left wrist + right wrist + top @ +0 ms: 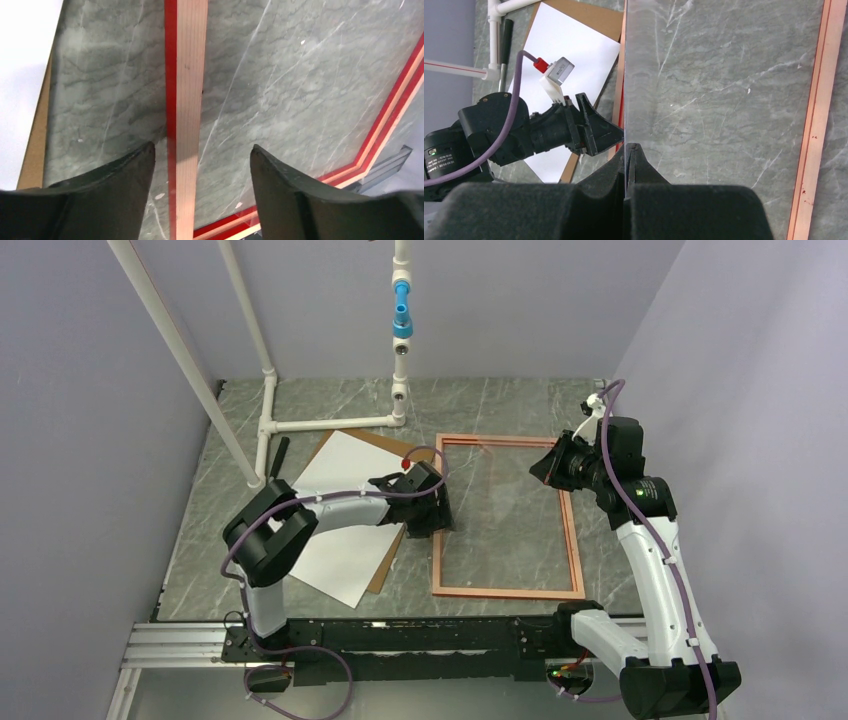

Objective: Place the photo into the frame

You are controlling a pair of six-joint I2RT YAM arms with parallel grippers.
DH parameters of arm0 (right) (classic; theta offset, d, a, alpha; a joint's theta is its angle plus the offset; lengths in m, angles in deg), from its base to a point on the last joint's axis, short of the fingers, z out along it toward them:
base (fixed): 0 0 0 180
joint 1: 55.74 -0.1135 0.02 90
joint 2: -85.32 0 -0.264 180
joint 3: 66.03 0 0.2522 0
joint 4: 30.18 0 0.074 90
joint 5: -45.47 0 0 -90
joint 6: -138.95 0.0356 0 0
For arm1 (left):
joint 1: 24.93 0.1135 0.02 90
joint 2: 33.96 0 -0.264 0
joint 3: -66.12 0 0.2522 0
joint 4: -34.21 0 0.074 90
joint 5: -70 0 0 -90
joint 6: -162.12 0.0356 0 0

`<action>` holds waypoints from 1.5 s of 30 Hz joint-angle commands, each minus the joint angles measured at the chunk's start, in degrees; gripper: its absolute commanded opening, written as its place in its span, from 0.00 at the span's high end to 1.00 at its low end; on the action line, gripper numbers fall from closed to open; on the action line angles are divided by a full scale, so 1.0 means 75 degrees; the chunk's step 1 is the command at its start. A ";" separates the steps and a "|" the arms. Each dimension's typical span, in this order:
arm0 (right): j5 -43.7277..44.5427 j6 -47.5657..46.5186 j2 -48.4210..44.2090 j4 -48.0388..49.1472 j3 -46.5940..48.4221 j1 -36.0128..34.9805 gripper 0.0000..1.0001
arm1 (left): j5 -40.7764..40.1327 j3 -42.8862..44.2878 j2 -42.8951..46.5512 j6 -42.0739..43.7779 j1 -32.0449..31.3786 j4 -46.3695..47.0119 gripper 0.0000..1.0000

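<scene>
The frame [575, 540] lies flat on the marble table, pale wood face up with red along its edges. My left gripper [430, 515] hovers open over its left rail [189, 75]; the rail runs between the fingers [200, 150] and touches neither. The photo [340, 510], white face up, rests on the brown backing board [385, 560] left of the frame, and it also shows behind the left arm [574, 55]. My right gripper [542, 468] sits over the frame's far right part, shut [628, 146] on the thin edge of a clear pane [639, 60].
A white pipe stand [270, 400] with a blue fitting [401, 315] rises at the back left. A black stick [278, 455] lies beside its foot. Walls close in on the left and right. The arms' base rail [400, 635] runs along the near edge.
</scene>
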 commanded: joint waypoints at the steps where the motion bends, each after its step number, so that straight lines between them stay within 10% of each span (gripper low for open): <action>1: -0.0251 0.0085 -0.0079 0.0371 0.0135 0.0002 1.00 | 0.0129 0.0020 0.0481 0.0295 -0.0046 -0.0168 0.22; 20: -0.1465 0.0470 0.0241 0.0683 0.0808 0.0006 1.00 | 0.0393 -0.1857 0.3143 0.0634 0.0625 0.1099 0.21; 45: -0.4187 0.1502 0.1133 0.1886 0.0000 0.1907 1.00 | 0.0359 -0.1363 0.1380 0.0941 0.0702 0.0928 0.38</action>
